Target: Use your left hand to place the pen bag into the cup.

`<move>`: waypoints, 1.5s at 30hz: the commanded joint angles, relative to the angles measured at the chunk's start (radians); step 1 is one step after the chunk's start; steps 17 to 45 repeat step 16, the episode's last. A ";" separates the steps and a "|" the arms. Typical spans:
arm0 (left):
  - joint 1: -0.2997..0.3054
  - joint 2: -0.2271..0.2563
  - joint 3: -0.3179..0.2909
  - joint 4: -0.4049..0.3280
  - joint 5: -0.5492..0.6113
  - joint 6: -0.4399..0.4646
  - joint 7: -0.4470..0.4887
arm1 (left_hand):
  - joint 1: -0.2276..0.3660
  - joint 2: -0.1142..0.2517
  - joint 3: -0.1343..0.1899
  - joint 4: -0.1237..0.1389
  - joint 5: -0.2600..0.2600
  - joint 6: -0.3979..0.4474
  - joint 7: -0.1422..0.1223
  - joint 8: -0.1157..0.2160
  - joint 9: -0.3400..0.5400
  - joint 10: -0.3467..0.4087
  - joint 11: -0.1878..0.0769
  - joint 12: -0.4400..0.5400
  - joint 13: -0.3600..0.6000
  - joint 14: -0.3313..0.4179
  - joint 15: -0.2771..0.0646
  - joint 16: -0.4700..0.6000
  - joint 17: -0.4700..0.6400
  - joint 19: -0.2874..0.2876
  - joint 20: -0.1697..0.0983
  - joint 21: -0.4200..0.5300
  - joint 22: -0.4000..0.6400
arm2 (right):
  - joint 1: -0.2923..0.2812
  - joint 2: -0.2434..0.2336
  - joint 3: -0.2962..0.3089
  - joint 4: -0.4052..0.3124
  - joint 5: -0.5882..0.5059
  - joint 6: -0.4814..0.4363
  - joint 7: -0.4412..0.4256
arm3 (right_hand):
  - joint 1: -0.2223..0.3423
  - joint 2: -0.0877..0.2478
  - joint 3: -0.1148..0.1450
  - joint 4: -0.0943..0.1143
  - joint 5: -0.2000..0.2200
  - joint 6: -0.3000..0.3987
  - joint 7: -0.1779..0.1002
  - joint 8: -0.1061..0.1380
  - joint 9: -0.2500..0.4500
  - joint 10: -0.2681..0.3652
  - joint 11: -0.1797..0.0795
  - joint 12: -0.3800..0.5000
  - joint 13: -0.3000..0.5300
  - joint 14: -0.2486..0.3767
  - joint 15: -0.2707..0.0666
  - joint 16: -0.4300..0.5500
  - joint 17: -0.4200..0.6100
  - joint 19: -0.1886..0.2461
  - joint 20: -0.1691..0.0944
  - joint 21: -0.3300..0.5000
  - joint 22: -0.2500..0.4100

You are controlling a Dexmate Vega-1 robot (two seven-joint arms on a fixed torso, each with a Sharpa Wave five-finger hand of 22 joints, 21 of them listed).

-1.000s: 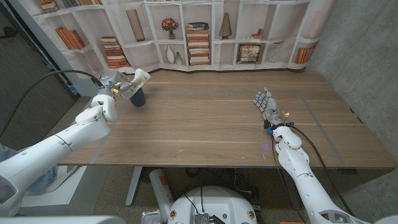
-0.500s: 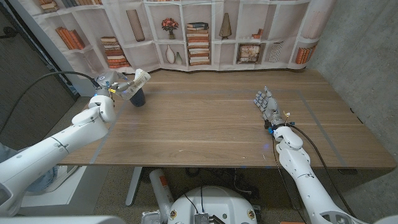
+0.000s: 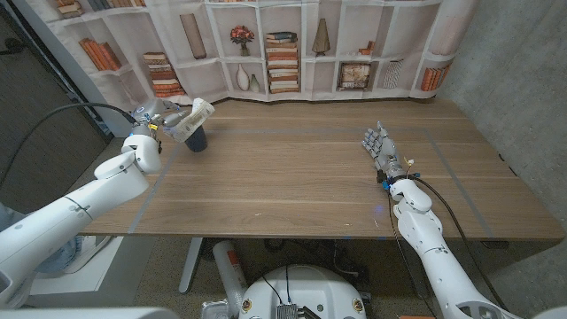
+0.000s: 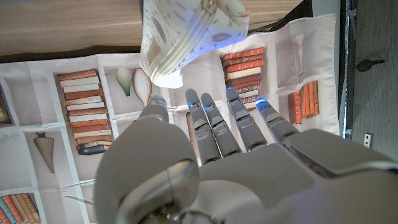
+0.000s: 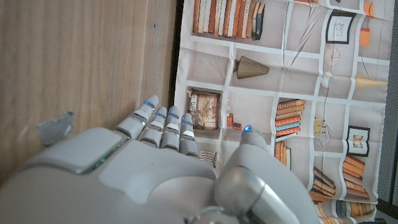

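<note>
A pale patterned pen bag point(image 3: 197, 112) stands tilted in a dark blue cup point(image 3: 197, 140) at the table's far left, its upper end poking out over the rim. My left hand point(image 3: 158, 119) hovers just left of it, fingers stretched toward the bag. In the left wrist view the fingers point(image 4: 211, 124) are straight and apart, with the pen bag point(image 4: 193, 31) just beyond their tips and nothing held between them. My right hand point(image 3: 379, 149) waits on the right side of the table with fingers apart and holds nothing; it also shows in the right wrist view point(image 5: 155, 155).
The wooden table point(image 3: 292, 177) stretches wide between the two hands. A backdrop printed with bookshelves point(image 3: 283, 53) hangs right behind the far edge. The cup stands close to the table's left edge and far corner.
My left hand has risen a little, still close to the pen bag, which stays in the cup. The right hand has not moved.
</note>
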State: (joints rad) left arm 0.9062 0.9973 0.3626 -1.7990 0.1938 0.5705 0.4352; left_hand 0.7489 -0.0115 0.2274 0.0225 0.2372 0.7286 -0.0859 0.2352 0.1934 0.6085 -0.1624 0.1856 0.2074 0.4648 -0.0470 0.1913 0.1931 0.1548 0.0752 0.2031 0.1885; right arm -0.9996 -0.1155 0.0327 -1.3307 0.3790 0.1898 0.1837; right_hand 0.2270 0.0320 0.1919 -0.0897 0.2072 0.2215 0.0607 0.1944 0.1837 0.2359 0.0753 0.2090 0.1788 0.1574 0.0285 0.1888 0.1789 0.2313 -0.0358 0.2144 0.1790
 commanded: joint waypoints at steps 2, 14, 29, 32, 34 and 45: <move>0.006 0.015 -0.028 -0.040 -0.016 -0.006 -0.008 | -0.008 0.002 0.000 0.010 0.006 0.002 0.006 -0.004 0.002 0.000 0.004 0.005 0.003 -0.004 -0.059 0.003 0.005 -0.002 0.000 0.002 0.003 | 0.005 0.005 -0.002 0.004 0.003 0.012 -0.001 | -0.002 0.008 -0.001 -0.005 0.000 0.011 0.002 0.001 0.005 0.007 -0.002 0.002 0.005 0.008 -0.001 -0.003 0.002 0.005 0.004 -0.001 0.006; 0.035 0.042 -0.063 -0.111 -0.012 0.010 -0.019 | -0.013 0.003 -0.002 0.014 0.009 0.004 0.005 -0.004 0.002 -0.002 0.004 0.006 0.003 -0.007 -0.055 0.004 0.004 -0.006 0.006 0.001 0.003 | 0.004 0.012 -0.005 0.004 0.006 0.026 0.000 | -0.001 0.009 -0.001 -0.005 0.000 0.011 0.003 0.001 0.005 0.007 0.001 0.002 0.005 0.009 -0.001 -0.003 0.002 0.006 0.003 -0.001 0.006; 0.042 0.047 -0.068 -0.116 -0.010 0.003 -0.019 | -0.014 0.003 -0.003 0.015 0.009 0.007 0.005 -0.003 0.002 0.003 0.002 0.009 0.003 -0.009 -0.055 0.003 0.004 -0.008 0.009 0.001 0.003 | 0.002 0.013 -0.007 0.000 0.003 0.025 -0.005 | -0.001 0.009 -0.001 -0.005 0.000 0.011 0.003 0.001 0.005 0.007 0.001 0.002 0.005 0.009 -0.002 -0.003 0.002 0.006 0.002 -0.002 0.006; 0.042 0.047 -0.068 -0.116 -0.010 0.003 -0.019 | -0.014 0.003 -0.003 0.015 0.009 0.007 0.005 -0.003 0.002 0.003 0.002 0.009 0.003 -0.009 -0.055 0.003 0.004 -0.008 0.009 0.001 0.003 | 0.002 0.013 -0.007 0.000 0.003 0.025 -0.005 | -0.001 0.009 -0.001 -0.005 0.000 0.011 0.003 0.001 0.005 0.007 0.001 0.002 0.005 0.009 -0.002 -0.003 0.002 0.006 0.002 -0.002 0.006; 0.042 0.047 -0.068 -0.116 -0.010 0.003 -0.019 | -0.014 0.003 -0.003 0.015 0.009 0.007 0.005 -0.003 0.002 0.003 0.002 0.009 0.003 -0.009 -0.055 0.003 0.004 -0.008 0.009 0.001 0.003 | 0.002 0.013 -0.007 0.000 0.003 0.025 -0.005 | -0.001 0.009 -0.001 -0.005 0.000 0.011 0.003 0.001 0.005 0.007 0.001 0.002 0.005 0.009 -0.002 -0.003 0.002 0.006 0.002 -0.002 0.006; 0.042 0.047 -0.068 -0.116 -0.010 0.003 -0.019 | -0.014 0.003 -0.003 0.015 0.009 0.007 0.005 -0.003 0.002 0.003 0.002 0.009 0.003 -0.009 -0.055 0.003 0.004 -0.008 0.009 0.001 0.003 | 0.002 0.013 -0.007 0.000 0.003 0.025 -0.005 | -0.001 0.009 -0.001 -0.005 0.000 0.011 0.003 0.001 0.005 0.007 0.001 0.002 0.005 0.009 -0.002 -0.003 0.002 0.006 0.002 -0.002 0.006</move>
